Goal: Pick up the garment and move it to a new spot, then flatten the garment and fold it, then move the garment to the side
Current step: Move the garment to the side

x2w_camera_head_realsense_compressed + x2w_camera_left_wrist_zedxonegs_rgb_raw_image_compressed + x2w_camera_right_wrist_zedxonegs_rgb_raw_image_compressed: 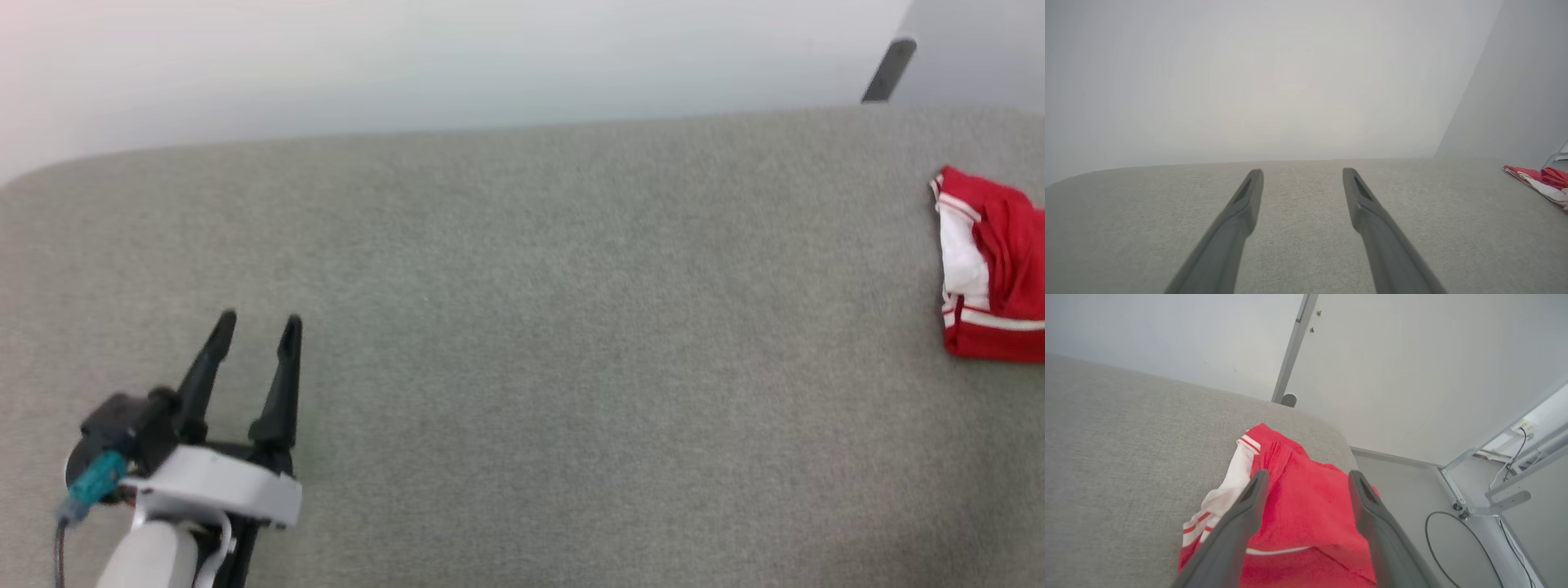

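Spread wide and pinching nothing, the right gripper (1307, 475) hung just over the garment (1310, 526), which lay as a compact bundle at the right end of the grey padded surface (522, 327). Well apart, the left gripper (260, 318) hovered spread and empty. Moving it aside looked finished; the next move probably called for lifting clear without snagging cloth.

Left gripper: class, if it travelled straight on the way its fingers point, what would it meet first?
No object lies ahead of the left gripper: bare grey cushion, then the pale wall. It may graze the cushion first; depth is unclear. The garment lies well off to its right.
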`<state>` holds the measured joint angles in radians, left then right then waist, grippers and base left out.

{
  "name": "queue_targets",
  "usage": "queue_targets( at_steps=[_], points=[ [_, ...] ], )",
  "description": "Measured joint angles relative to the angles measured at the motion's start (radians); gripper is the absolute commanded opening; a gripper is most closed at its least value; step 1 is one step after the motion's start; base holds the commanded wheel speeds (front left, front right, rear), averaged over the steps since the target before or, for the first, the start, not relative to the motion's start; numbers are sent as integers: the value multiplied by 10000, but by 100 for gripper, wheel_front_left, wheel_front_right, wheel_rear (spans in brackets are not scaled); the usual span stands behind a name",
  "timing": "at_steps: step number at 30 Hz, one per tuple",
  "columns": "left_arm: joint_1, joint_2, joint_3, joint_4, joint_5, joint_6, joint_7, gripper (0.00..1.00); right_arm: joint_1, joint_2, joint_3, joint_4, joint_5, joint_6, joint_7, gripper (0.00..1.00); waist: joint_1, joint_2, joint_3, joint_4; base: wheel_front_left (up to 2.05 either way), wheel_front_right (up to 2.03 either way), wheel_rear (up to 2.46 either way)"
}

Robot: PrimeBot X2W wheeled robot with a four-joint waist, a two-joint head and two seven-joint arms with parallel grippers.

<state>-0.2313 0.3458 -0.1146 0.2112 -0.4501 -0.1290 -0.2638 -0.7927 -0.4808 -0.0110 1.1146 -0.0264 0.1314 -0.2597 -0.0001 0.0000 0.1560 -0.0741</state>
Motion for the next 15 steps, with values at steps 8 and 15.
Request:
queue_targets(
  at_steps=[8, 15],
  points=[
    [1215, -113, 485, 23, 19, 2, 0, 100, 1817, 504, 21, -1256, 861, 0, -13, 100, 1, 0, -989, 475, 0, 0, 0],
    [2001, -245, 874, -94, 113, 29, -2, 100, 3509, 1018, -385, -2863, 1356, 0, -13, 100, 1, 0, -1628, 978, 0, 0, 0]
  ],
)
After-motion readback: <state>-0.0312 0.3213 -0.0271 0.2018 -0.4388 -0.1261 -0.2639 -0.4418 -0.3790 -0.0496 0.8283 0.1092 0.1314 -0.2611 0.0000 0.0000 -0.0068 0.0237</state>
